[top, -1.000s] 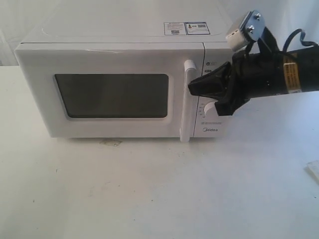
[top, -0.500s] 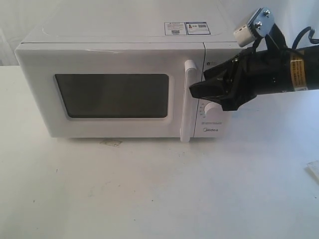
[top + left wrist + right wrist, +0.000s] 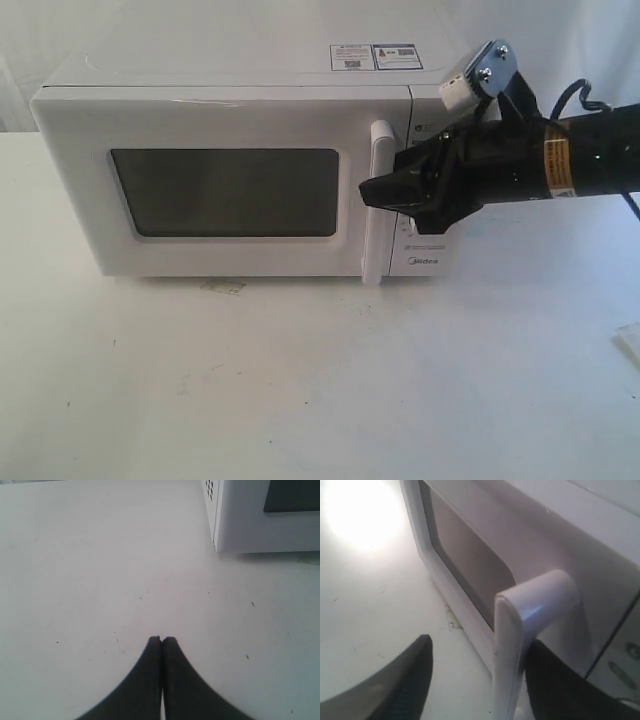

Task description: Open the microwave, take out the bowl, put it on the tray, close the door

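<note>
The white microwave (image 3: 240,70) stands at the back of the table with its door (image 3: 215,125) closed. The dark window (image 3: 225,192) hides the inside, so the bowl is hidden. My right gripper (image 3: 372,192) is open at the vertical bar handle (image 3: 378,150). In the right wrist view the handle (image 3: 520,630) stands between the two fingers, one finger (image 3: 555,685) behind it and close, the other (image 3: 405,680) well apart in front. My left gripper (image 3: 162,640) is shut on nothing, well above the bare table beside the microwave's corner (image 3: 235,525). It does not show in the exterior view.
White table (image 3: 300,380) in front of the oven, with a small stain (image 3: 222,287) under the door. A pale object's edge (image 3: 630,340), perhaps the tray, shows at the right border. The dial panel (image 3: 425,262) is partly covered by the right gripper.
My right gripper has moved left, from in front of the dial panel to the door handle, so its fingers now straddle the bar.
</note>
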Controlling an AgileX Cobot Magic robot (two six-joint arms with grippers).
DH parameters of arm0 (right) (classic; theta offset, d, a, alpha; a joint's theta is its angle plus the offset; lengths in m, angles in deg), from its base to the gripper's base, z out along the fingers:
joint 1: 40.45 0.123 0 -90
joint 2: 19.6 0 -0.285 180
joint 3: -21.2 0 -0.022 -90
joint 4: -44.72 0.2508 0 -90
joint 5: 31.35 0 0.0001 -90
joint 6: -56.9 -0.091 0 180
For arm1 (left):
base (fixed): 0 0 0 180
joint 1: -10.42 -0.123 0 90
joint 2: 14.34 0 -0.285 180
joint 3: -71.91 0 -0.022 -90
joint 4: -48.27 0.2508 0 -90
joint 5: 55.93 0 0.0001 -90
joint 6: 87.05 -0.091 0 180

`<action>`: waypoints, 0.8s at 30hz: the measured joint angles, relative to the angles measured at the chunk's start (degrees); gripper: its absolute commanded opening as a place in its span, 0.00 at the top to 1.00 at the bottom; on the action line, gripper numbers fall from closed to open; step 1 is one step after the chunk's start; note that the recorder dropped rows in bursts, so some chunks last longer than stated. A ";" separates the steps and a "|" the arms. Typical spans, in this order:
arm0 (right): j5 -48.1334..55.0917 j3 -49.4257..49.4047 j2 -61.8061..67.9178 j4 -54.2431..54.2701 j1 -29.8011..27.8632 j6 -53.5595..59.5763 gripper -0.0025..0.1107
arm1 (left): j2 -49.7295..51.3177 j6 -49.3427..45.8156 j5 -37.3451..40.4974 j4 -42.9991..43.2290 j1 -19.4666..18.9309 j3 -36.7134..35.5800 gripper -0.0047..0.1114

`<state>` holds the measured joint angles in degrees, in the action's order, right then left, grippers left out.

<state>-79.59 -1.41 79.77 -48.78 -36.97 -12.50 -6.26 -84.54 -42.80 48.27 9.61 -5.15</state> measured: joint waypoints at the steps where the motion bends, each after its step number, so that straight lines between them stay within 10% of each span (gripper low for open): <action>1: 0.68 -0.11 0.00 0.75 0.34 0.46 0.52 | 0.00 0.00 0.00 0.00 0.00 0.00 0.96; 6: 4.21 -0.55 -0.10 2.97 2.31 3.03 0.58 | 0.00 0.00 0.00 0.00 0.00 0.00 0.96; 12: 6.93 -0.55 -0.53 3.59 3.21 3.27 0.98 | 0.00 0.00 0.00 0.00 0.00 0.00 0.96; 24: -7.84 -0.06 0.12 -6.23 3.44 5.57 0.98 | 0.00 0.00 0.00 0.00 0.00 0.00 0.96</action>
<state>-87.43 -1.47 79.89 -55.01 -33.53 -6.93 -6.26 -84.54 -42.80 48.27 9.61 -5.15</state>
